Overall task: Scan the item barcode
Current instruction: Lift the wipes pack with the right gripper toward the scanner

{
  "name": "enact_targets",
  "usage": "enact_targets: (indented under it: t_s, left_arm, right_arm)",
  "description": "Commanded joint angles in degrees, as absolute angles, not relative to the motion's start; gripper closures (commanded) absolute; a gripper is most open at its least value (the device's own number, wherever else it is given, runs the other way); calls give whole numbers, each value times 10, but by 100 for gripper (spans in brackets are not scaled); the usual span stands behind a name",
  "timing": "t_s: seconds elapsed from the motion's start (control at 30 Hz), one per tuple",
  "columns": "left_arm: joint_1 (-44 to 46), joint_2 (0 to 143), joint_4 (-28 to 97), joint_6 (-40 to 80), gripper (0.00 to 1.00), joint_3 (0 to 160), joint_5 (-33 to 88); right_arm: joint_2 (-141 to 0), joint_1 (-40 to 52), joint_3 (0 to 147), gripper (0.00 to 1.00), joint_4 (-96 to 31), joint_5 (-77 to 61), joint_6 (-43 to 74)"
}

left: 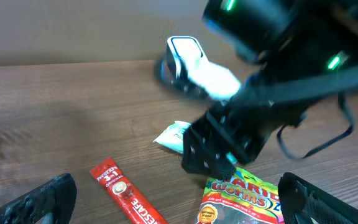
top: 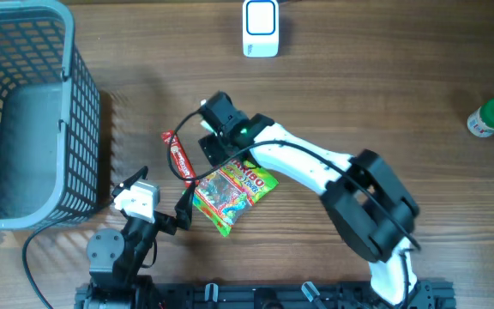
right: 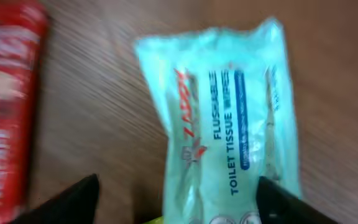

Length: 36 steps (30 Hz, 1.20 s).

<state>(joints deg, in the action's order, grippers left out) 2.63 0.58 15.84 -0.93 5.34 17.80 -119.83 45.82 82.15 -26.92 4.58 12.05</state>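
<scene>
**Overhead and wrist views of the desk point(top: 384, 77).** The right pincer point(right: 179, 202) is reaching over the middle of the desk and hanging directly above the wipes packet point(right: 222, 118) — a pale green wrapper printed "flushable toilet tissue wipes", lying flat on the wood. Its two fingers are standing apart, one on each side of the packet's near end; whether they are touching the wrapper cannot be told. From overhead, the right arm's wrist is covering the packet almost entirely. The red coffee sachet point(top: 177, 154) is lying just beside the packet on its left. The gummy worms bag point(top: 230, 190) is lying near it on the robot's side, partly under the arm. The left pincer point(left: 182, 205) is standing wide open and empty near the desk's front edge, facing these items. The scanner point(top: 261, 27) is sitting at the far edge — well apart from the packet. The grey basket point(top: 84, 129) is occupying the left side, and a green-capped bottle point(top: 490, 118) is sitting far to the right.
</scene>
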Motion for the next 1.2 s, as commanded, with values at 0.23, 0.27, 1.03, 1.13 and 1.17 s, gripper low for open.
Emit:
enact_targets:
  t_s: [0.23,0.27,1.03,1.13,1.17]
  left_arm:
    - [28,4,156,-4,0,50,173]
    - [28,4,156,-4,0,50,173]
    - [28,4,156,-4,0,50,173]
    - [28,4,156,-4,0,50,173]
    - [28,4,156,-4,0,50,173]
  right_arm:
    - [-1218,440,845,96,-318,15,137]
    - [-1210,433,851,96,-329,-3,137]
    - [-1102,142,865,96,-594,-691,-4]
    - [-1102,143,865,96,-604,-659,-14]
    - [-1102,145,865,96,-602,-602,-13]
